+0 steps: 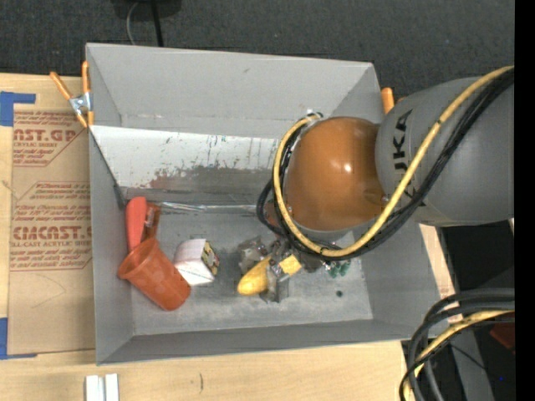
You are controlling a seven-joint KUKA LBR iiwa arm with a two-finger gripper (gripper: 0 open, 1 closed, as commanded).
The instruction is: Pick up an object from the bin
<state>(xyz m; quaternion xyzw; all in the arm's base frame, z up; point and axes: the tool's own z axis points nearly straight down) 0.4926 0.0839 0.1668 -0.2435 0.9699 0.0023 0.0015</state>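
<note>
Arm [451,140] lettered "KA", above yellow oblong thing [252,283]

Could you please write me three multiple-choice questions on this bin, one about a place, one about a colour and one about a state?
1. Where in the grey metal bin is the orange-red plastic cup?
A. at the left end of the floor
B. at the right end, under the arm
C. hung on the back wall

2. What colour is the small curved, banana-shaped thing right beside the pincer?
A. blue
B. yellow
C. black

3. How does the cup lie?
A. upright, mouth up
B. upside down on its rim
C. tipped over on its side

Answers:
1 A, since the cup sits close to the left wall, far from the arm.
2 B, since the curved thing is plainly yellow.
3 C, since the cup's side wall rests on the bin floor.
</note>
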